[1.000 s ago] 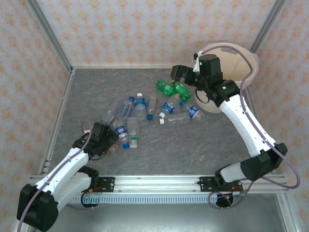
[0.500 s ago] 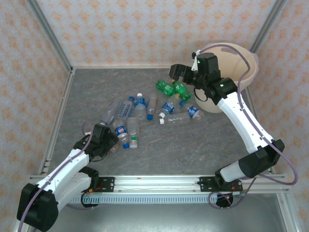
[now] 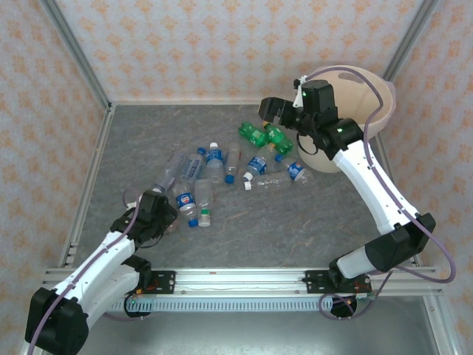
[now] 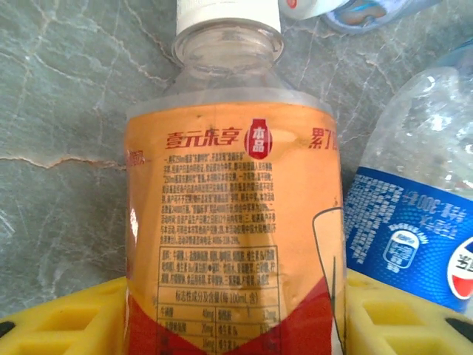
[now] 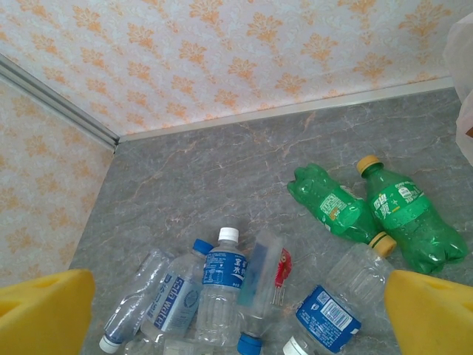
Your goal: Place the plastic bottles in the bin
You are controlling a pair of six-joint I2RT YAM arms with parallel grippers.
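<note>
**Left gripper (image 4: pixel 236 318) astride an orange-labelled bottle (image 4: pixel 229 207); right gripper (image 5: pixel 236 314) wide open and empty.**

The left arm's yellow fingers (image 4: pixel 59 318) flank the lying bottle low on its body, cap pointing away; whether they already press on it cannot be told. The other plastic bottles (image 3: pixel 214 166) lie scattered mid-table (image 3: pixel 295 222), and the bin (image 3: pixel 369 81) stands at the far right corner, well apart from this grasp. The right gripper hovers near the bin, above two green bottles (image 5: pixel 399 211). Likely faults: the smooth round wall may slip or swing out of a hold taken so far from its middle. A blue-labelled bottle (image 4: pixel 414 222) lies just beside the right finger and could be nudged or dragged along. The carry to the bin is long for this arm, so a loose grip would probably drop the bottle short.
</note>
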